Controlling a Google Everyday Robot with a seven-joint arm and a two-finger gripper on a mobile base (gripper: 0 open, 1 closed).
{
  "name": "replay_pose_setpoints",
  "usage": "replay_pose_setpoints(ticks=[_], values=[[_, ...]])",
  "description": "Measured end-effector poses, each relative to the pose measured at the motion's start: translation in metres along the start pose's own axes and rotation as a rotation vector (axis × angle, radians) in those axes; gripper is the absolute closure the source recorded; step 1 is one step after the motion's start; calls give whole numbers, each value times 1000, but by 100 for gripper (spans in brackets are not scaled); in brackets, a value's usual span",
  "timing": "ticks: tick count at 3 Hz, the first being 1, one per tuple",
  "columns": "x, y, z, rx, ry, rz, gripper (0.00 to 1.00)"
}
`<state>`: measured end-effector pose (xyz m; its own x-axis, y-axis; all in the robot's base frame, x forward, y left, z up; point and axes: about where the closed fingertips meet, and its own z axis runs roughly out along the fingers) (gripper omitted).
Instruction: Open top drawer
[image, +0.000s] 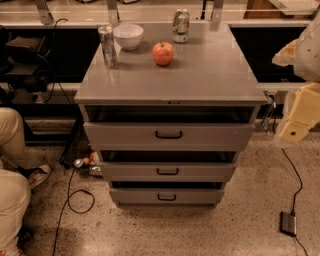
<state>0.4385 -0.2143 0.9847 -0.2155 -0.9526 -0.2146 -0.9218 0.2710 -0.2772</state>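
The top drawer (210, 136), uppermost of three grey drawers, has one dark bar handle (168, 134). A dark gap above its front suggests it stands slightly out, though that is hard to judge. On the cabinet (220, 80) stand two cans with unreadable labels, one silver (107, 46) and one green-and-white (181, 25), plus one white bowl (128, 36) and one apple (163, 53). The gripper (297, 122) hangs at the right edge, apart from the drawer; it is spread open.

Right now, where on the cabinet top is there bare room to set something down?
Bare: the front half of the cabinet top, ahead of the apple, and its right side past the green can. Crowded: back left, with silver can and bowl. The gripper hangs right of the top drawer.
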Motion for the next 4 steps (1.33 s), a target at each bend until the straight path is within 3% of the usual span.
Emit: replay_pose_setpoints(ticks=[1, 2, 4], values=[[0, 1, 1, 0, -2, -2, 0], [-4, 12, 19, -2, -45, -30, 0], [-34, 51, 123, -114, -241, -93, 0]])
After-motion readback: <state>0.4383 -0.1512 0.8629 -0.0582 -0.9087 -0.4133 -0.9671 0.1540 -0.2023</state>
